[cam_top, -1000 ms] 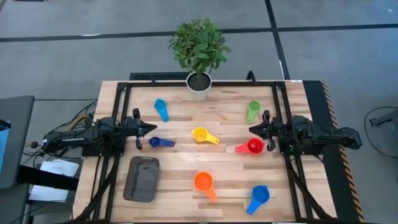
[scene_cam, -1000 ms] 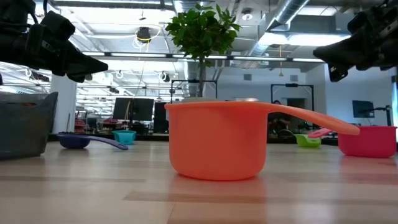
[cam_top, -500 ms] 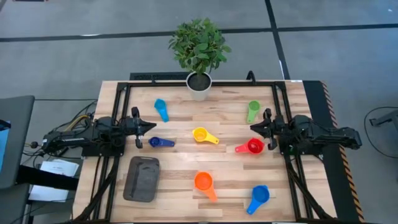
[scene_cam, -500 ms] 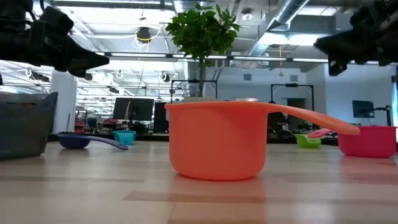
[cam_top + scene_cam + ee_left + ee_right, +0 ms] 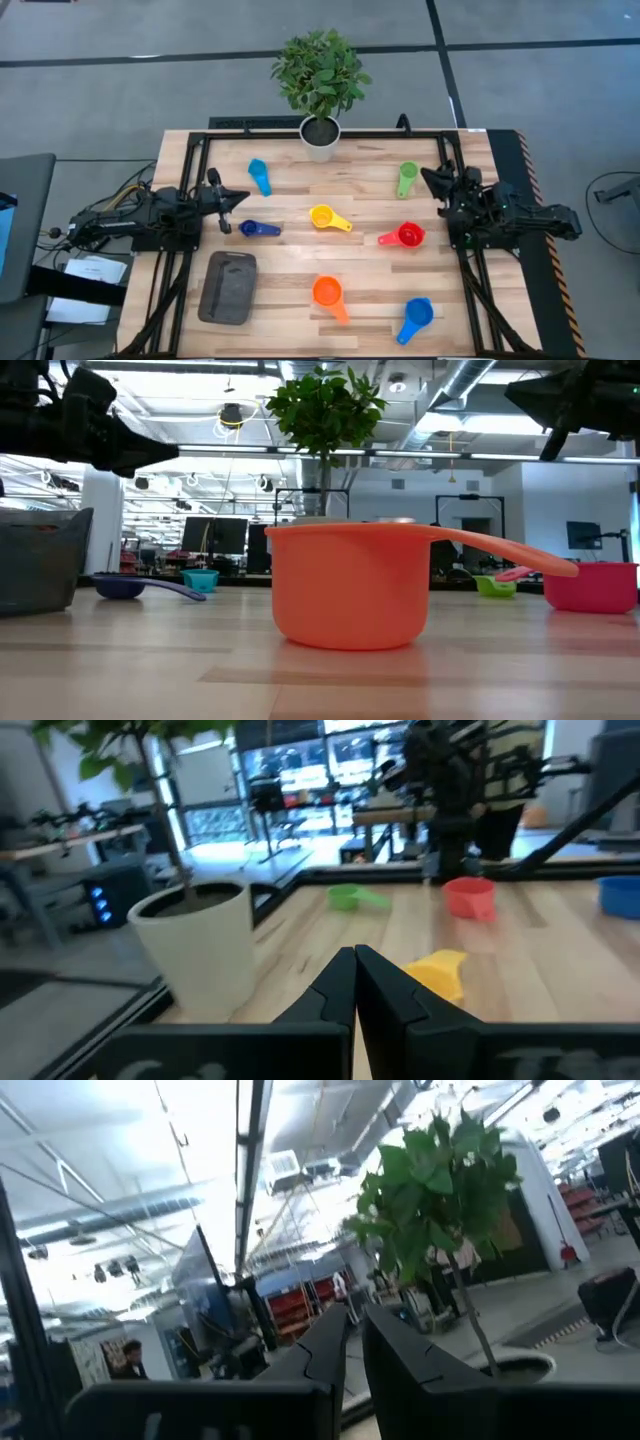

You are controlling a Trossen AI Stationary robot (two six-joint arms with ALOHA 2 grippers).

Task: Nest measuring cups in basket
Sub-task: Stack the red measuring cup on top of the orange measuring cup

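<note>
Both my jaws hang empty above the pale slatted-wood worktop. My left gripper (image 5: 238,198) sits by the left edge, its two dark tapered fingers pressed together to a point, holding nothing. My right gripper (image 5: 428,176) is by the right edge, tilted upward toward the far left, its fingers nearly together with only a thin slit between them, also holding nothing.

Seven smooth round plastic cups with short flat handles lie scattered and apart. A light blue cup (image 5: 259,175) is toward the far left, and a dark blue cup (image 5: 258,229) lies just beside my left fingertips. A yellow cup (image 5: 326,217) is at the centre. A green cup (image 5: 406,178) lies toward the far right, near my right gripper, with a red cup (image 5: 406,236) closer in along the right side. An orange cup (image 5: 328,294) stands near the front edge, and a medium blue cup (image 5: 415,317) is at the front right.

A dark grey shallow rectangular basket (image 5: 228,288) with rounded corners rests at the front left, with no cup in it. A white round plant pot (image 5: 320,140) holding a leafy green plant stands at the middle of the far edge.
</note>
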